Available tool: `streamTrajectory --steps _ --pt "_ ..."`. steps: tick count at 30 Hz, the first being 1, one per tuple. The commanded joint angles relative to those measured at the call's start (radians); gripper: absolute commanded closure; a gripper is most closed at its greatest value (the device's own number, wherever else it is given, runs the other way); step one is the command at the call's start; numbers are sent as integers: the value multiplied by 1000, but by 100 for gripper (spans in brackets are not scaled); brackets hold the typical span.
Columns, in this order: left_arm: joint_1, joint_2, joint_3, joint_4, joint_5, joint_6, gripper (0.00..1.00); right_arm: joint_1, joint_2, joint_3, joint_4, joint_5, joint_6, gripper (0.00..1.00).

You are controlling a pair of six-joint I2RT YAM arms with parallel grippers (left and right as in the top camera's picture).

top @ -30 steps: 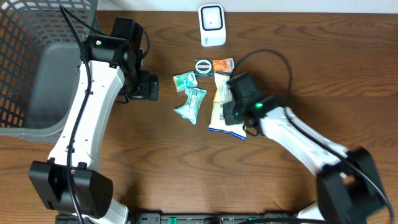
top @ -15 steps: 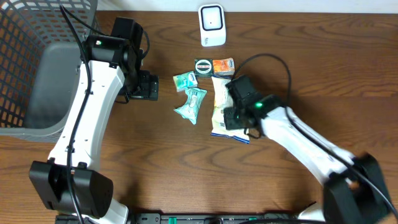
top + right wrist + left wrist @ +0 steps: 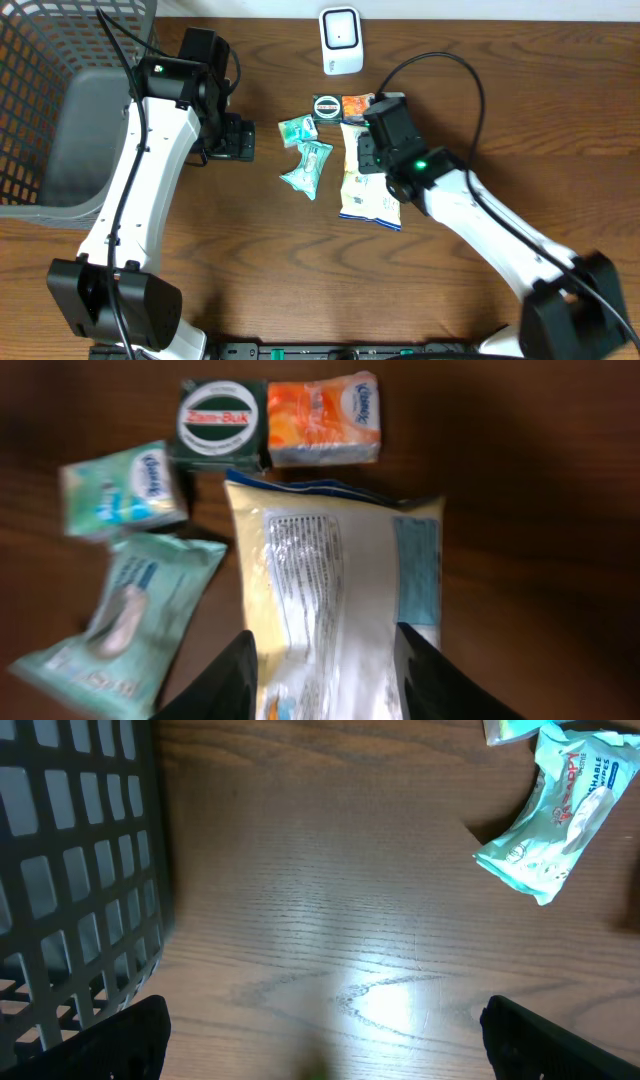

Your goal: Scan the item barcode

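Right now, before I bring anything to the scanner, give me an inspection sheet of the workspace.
Surface: wooden table, items grouped mid-table.
Job's things: white scanner at the far edge; yellow snack bag lying flat, printed panel up, barcode not made out.
Clutter: green tin, orange tissue pack, teal tissue pack, teal wipes pack, all flat on the table.
Grippers: left gripper open over bare wood; right gripper open, above the bag's far end.
Cables: black cable loops over the table behind the right gripper.
Surroundings: mesh basket at the left.
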Motion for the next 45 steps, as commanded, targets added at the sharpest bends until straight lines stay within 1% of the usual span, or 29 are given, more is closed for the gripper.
streamTrajectory --steps 1,3,5,8,10,13,17,18,19,22,24,27,30,33,37,41,43,45 --pt "3 3 -3 0 -16 -12 2 -2 113 -5 55 29 3 60" --pt "3 3 -3 0 -16 -12 2 -2 181 -5 108 29 -11 58" --pt "3 3 -3 0 -16 -12 2 -2 235 -4 159 29 -64 56" --pt "3 3 -3 0 -16 -12 2 -2 242 -2 182 29 -142 52" --pt "3 3 -3 0 -16 -12 2 -2 208 8 154 29 -154 51" --pt "3 3 -3 0 -16 -12 2 -1 98 19 53 3 -140 51" --pt "3 3 -3 0 -16 -12 2 10 -37 19 -92 -150 -138 49" --pt "3 3 -3 0 -16 -12 2 17 -75 19 -165 -218 -138 51" --pt "3 3 -3 0 -16 -12 2 23 -84 18 -201 -245 -138 53" --pt "3 3 -3 0 -16 -12 2 39 -80 13 -282 -279 -137 57" --pt "3 3 -3 0 -16 -12 2 50 -68 1 -315 -278 -131 58" --pt "3 3 -3 0 -16 -12 2 69 -37 -37 -313 -276 -121 59" --pt "3 3 -3 0 -16 -12 2 84 17 -69 -311 -243 -76 59" --pt "3 3 -3 0 -16 -12 2 87 67 -92 -312 -198 -50 65" --pt "3 3 -3 0 -16 -12 2 86 111 -100 -316 -149 -27 64" --pt "3 3 -3 0 -16 -12 2 84 93 -88 -382 -122 -27 65" --pt "3 3 -3 0 -16 -12 2 80 65 -62 -445 -100 -27 68" --pt "3 3 -3 0 -16 -12 2 73 27 -33 -495 -74 -27 68"
